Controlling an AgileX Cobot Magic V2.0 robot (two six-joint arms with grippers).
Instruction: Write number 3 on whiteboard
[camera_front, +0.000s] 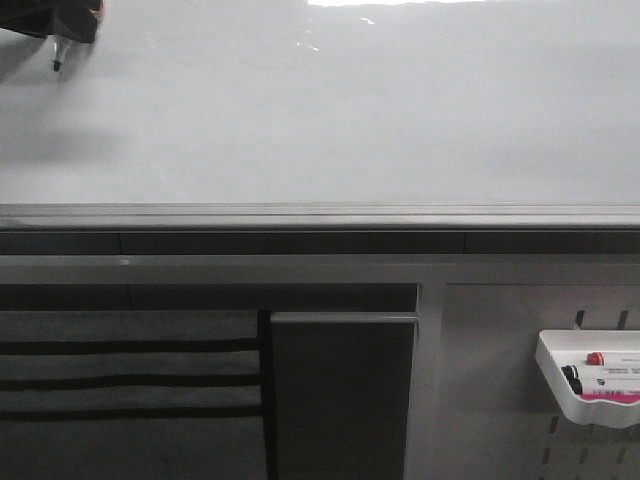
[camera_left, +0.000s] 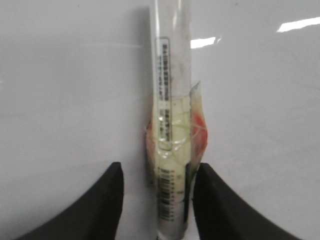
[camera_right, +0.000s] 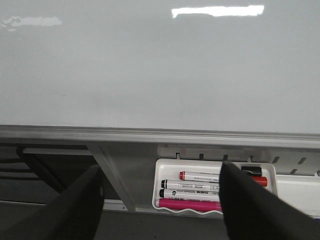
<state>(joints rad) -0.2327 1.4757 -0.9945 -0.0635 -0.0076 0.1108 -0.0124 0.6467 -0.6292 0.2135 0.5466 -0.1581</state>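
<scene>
Across nearly the whole front view stretched the whiteboard (camera_front: 330, 110), glossy and, in every view, without a single stroke on it; the number 3 had not been started anywhere visible. Its grey rail (camera_front: 320, 213) ran along the lower edge, and below and to the right a white tray (camera_front: 585, 385) hung on the slotted panel with spare markers in it.

At the board's upper left corner the left tool (camera_front: 60, 22) showed only as a dark shape with a marker tip pointing down, seemingly just off the surface. The left wrist view showed the marker (camera_left: 171, 150) standing between the two dark fingers (camera_left: 107, 200), the right-hand one against its barrel and the other apparently a little apart from it, so the grip looked loose or one-sided. That seemed the main risk: pressing the tip on the board could tilt or slide the pen, giving broken or skewed strokes. Glare on the glossy surface might also hide contact.

Over the tray hung the right tool (camera_right: 160, 200), jaws spread wide and holding nothing, well clear of the writing area.
</scene>
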